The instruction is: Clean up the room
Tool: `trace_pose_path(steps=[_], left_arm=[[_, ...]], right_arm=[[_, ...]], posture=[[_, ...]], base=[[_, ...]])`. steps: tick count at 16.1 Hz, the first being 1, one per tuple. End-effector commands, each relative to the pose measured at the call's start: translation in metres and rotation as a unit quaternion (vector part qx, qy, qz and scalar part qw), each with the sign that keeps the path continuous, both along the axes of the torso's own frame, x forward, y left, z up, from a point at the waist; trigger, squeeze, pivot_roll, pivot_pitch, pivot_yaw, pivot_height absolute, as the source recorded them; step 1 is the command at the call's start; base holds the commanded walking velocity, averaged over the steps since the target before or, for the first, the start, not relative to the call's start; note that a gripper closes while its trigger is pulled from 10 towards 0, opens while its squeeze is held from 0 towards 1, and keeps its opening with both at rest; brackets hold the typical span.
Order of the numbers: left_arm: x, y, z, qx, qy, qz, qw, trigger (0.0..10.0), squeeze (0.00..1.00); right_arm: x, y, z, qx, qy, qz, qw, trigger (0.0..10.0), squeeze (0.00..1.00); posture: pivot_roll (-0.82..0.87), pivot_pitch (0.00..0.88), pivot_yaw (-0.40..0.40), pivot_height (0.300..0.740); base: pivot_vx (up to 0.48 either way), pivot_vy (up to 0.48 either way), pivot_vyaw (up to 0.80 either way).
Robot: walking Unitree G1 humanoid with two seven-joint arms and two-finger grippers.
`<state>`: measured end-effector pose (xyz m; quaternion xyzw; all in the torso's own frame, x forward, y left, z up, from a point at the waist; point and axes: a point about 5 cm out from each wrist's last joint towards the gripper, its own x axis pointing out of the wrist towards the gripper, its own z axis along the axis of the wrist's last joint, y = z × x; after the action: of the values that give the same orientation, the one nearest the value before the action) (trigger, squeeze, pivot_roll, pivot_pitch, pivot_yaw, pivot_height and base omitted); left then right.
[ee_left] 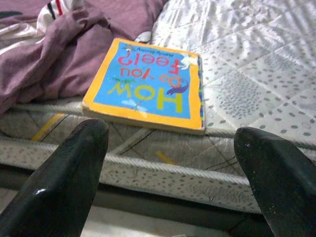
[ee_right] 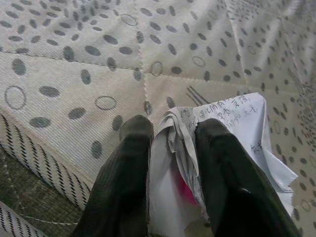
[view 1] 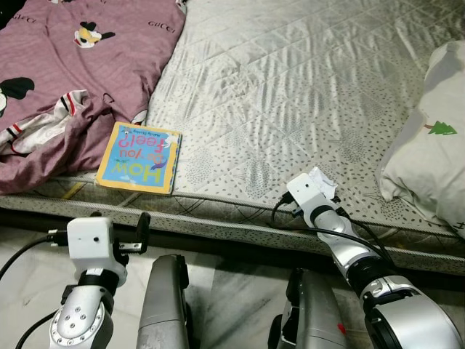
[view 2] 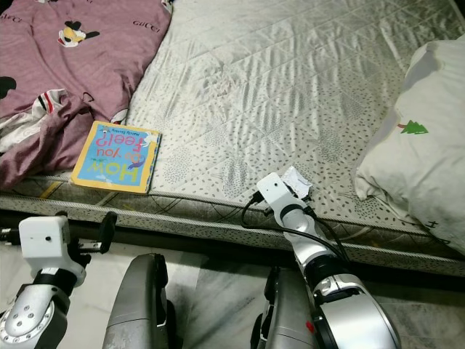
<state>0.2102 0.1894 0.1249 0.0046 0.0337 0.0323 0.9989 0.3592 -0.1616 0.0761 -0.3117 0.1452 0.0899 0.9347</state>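
A crumpled white paper point(ee_right: 232, 123) with writing on it is pinched between the two black fingers point(ee_right: 123, 173) of my right gripper point(view 1: 320, 182), which is shut on it just above the mattress's near edge. The same paper point(view 2: 296, 179) pokes out past the white wrist. A yellow and blue children's book point(view 1: 139, 156) lies on the mattress near its front edge, by the purple blanket. My left gripper point(ee_left: 173, 143) stands open below and in front of the book point(ee_left: 148, 84), apart from it, down by the bed's side.
The quilted grey mattress point(view 1: 290, 80) fills most of the view. A rumpled purple blanket point(view 1: 65, 80) covers its left part. A white pillow point(view 1: 432, 138) lies at the right edge. Pale marble floor point(view 1: 218, 291) runs along the bed's front.
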Motion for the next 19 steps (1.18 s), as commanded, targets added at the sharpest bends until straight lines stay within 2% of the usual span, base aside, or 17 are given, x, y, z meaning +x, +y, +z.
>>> trace_pose_path(steps=[1,3,9,10,11,15,18,19], left_arm=[[-0.002,0.001,-0.005,0.002,0.009,-0.001,1.0,10.0,0.0],[-0.004,-0.005,-0.007,-0.006,0.014,-0.013,1.0,10.0,0.0],[0.001,-0.006,-0.008,-0.008,0.012,-0.014,1.0,10.0,0.0],[0.004,-0.007,-0.008,-0.007,0.01,-0.018,1.0,10.0,0.0],[0.01,-0.009,-0.008,-0.007,0.005,-0.027,1.0,10.0,0.0],[0.034,-0.018,-0.006,-0.019,-0.015,-0.04,0.999,10.0,0.0],[0.044,-0.02,-0.005,-0.019,-0.025,-0.042,0.999,10.0,0.0],[0.048,-0.019,-0.003,-0.02,-0.033,-0.039,0.999,10.0,0.0]], right_arm=[[-0.004,-0.003,-0.008,0.006,0.014,-0.008,1.0,0.0,0.0],[-0.004,-0.004,-0.007,0.008,0.012,-0.009,1.0,0.0,0.0],[-0.001,0.002,-0.004,0.012,0.009,0.003,1.0,0.0,0.0],[0.0,0.003,-0.003,0.027,0.008,-0.001,1.0,0.0,0.0],[0.001,0.001,0.001,0.068,0.005,-0.013,0.998,0.0,0.0],[0.001,-0.01,0.009,0.136,-0.013,-0.035,0.99,0.0,0.0],[-0.007,-0.018,0.012,0.166,-0.033,-0.035,0.985,0.0,0.0],[-0.014,-0.023,0.014,0.202,-0.049,-0.042,0.977,0.0,0.0]], posture=[[0.18,0.162,0.0,0.575],[0.19,0.168,0.002,0.575],[0.18,0.145,-0.002,0.575],[0.17,0.128,0.001,0.575],[0.15,0.115,0.005,0.575],[0.09,0.053,0.02,0.575],[0.07,0.024,0.022,0.575],[0.05,0.002,0.023,0.575]], base=[[0.0,0.0,0.0],[0.0,0.0,0.0],[0.0,0.0,0.0],[0.0,0.0,0.0],[0.0,0.0,0.0],[0.0,0.0,0.0],[0.0,0.0,0.0],[0.0,0.0,0.0]])
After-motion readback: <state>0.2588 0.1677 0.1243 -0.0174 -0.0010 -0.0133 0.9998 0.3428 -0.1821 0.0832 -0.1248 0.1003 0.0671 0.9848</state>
